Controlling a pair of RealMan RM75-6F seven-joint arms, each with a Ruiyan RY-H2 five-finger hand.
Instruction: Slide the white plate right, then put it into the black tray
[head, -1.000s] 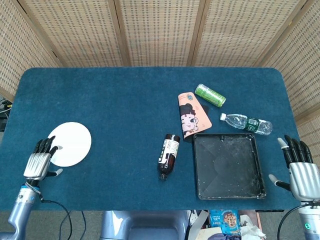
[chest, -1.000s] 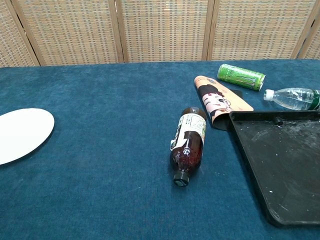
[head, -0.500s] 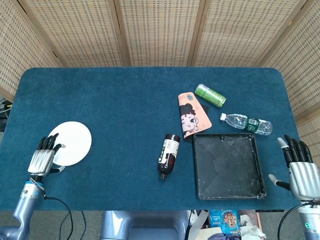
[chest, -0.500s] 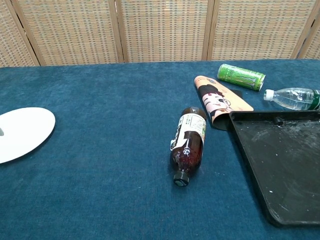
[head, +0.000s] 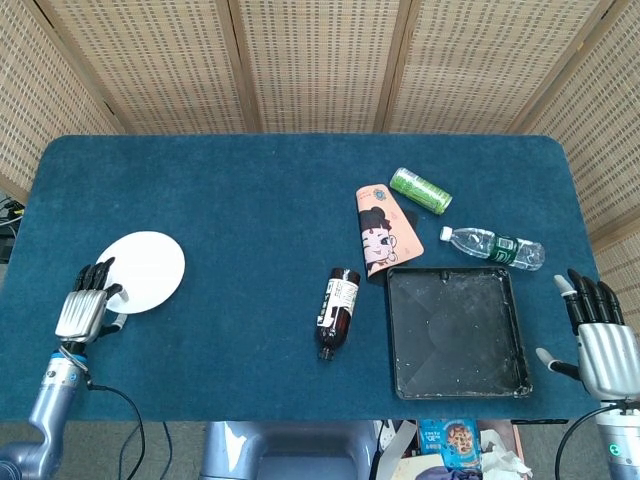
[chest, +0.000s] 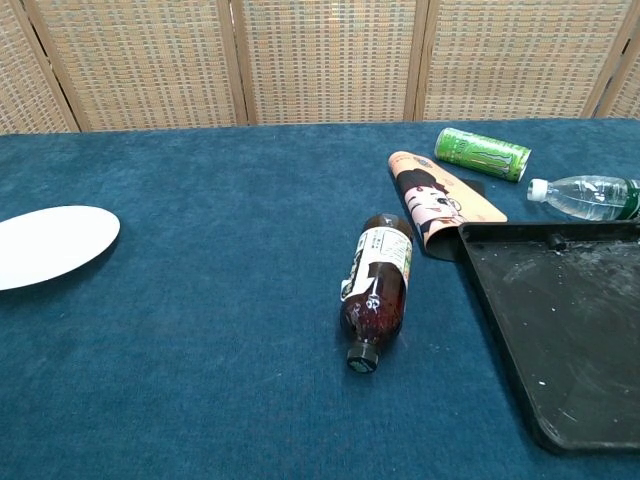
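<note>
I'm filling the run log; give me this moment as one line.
phase: start of lift | left hand: fingers at near-left edge of white plate | right hand: open, idle right of black tray | tray: empty

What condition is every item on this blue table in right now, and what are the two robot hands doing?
Round white plate: tilted, near edge raised off the cloth, far left.
Black tray: empty, scuffed.
Brown glass bottle: lying down, capped.
Green can: on its side.
Clear plastic water bottle: lying down, capped.
Peach cartoon-printed tube: lying down, one end touching the tray.
Left hand: fingertips at the plate's edge.
Right hand: fingers apart, holding nothing.
</note>
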